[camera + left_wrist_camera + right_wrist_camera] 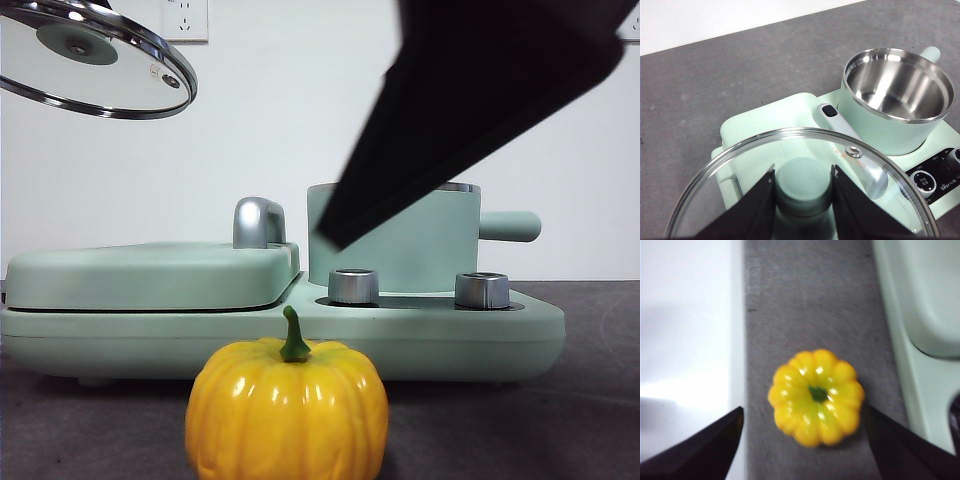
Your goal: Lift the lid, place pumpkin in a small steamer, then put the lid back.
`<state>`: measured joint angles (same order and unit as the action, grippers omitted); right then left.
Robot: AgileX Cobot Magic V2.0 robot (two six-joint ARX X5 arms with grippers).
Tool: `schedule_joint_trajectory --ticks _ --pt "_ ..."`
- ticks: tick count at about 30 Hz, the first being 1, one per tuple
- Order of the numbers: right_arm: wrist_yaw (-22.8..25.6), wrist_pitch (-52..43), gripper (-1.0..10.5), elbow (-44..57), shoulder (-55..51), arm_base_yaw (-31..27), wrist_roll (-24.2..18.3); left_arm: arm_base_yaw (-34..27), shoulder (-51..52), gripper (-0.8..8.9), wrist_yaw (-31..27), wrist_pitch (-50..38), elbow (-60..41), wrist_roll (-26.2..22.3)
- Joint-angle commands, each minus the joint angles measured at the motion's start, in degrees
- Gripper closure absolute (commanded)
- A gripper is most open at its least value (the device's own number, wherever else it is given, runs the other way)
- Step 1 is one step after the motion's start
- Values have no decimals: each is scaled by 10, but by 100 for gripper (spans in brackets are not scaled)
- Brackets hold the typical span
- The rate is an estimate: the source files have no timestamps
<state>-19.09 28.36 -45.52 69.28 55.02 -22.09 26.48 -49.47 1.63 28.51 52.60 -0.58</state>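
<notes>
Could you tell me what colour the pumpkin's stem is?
Green; the pumpkin's stem shows best in the front view.

The only writing sits on the cooker's dark control panel [935,177], at the lower right of the left wrist frame. Small white characters and a short printed word stand beside its round dials there, but all are too small and blurred to read.
</notes>
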Motion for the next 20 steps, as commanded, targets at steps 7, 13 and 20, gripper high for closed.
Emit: schedule_joint_trajectory --ticks 7,13,20 --pt "31 -67 530 -12 82 33 2 1 1 803 -1 -15 9 2" --pt "45 -70 511 -12 123 33 2 1 1 803 -1 -15 9 2" --pt "58 -90 511 -12 147 33 2 1 1 803 -1 -15 9 2"
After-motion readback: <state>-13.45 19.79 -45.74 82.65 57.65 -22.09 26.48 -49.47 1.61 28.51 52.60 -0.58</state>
